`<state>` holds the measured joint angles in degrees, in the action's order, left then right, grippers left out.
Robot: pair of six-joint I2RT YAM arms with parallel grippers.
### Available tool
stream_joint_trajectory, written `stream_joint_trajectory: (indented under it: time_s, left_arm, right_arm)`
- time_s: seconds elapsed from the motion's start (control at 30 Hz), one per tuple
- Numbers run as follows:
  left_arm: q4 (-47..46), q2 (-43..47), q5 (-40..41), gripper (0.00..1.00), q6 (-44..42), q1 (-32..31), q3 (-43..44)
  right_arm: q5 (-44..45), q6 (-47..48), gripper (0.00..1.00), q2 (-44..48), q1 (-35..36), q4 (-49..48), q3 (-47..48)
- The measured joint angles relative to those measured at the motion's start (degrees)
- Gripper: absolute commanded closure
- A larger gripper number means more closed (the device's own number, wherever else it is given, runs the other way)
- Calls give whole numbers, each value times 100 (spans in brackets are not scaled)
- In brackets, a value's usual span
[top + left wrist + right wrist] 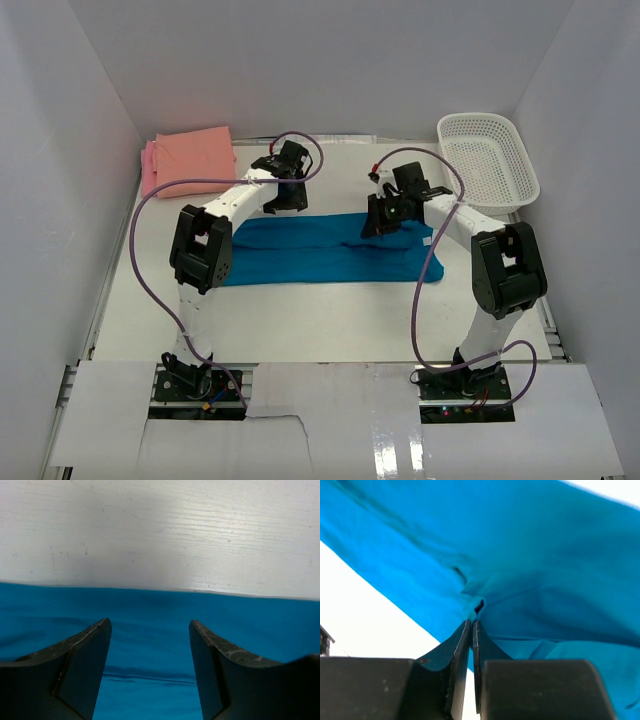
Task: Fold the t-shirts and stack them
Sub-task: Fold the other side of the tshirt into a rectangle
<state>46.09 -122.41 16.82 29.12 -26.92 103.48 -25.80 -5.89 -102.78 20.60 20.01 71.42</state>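
Nothing is reading legibly in any view; the small white label [427, 241] on the teal-blue t-shirt [320, 255] is showing too small to make out.

A teal-blue soft cloth t-shirt [320, 255] is spread as a long band across the middle of the worktop [330, 320], folded lengthwise and lightly creased. Near its far right edge, a small ridge of the cloth is pinched between the closed fingers of the right pincer [471, 622]. A salmon-orange folded t-shirt [197, 150] is stacked on a pink folded t-shirt [148, 175] at the far left corner, well apart from the teal one.
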Motion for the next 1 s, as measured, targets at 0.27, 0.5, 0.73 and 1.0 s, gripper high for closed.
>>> stream_joint_trajectory:
  time_s: [0.27, 0.5, 0.73, 1.0]
  left_arm:
    - [-4, 0, -17, 25, 0, 0, 0]
    - [-4, 0, -26, 25, 0, 0, 0]
    - [2, 0, -173, 25, -22, 0, 13]
    - [68, -4, -1108, 26, -223, -199, 579]
  right_arm:
    - [-59, -197, 86, 118, 280, -210, -960]
    - [-181, -555, 61, 411, 457, -444, -1681]
    - [-188, -702, 45, 977, 389, -481, -1587]
    - [527, -654, 45, 1038, 90, -382, -1209]
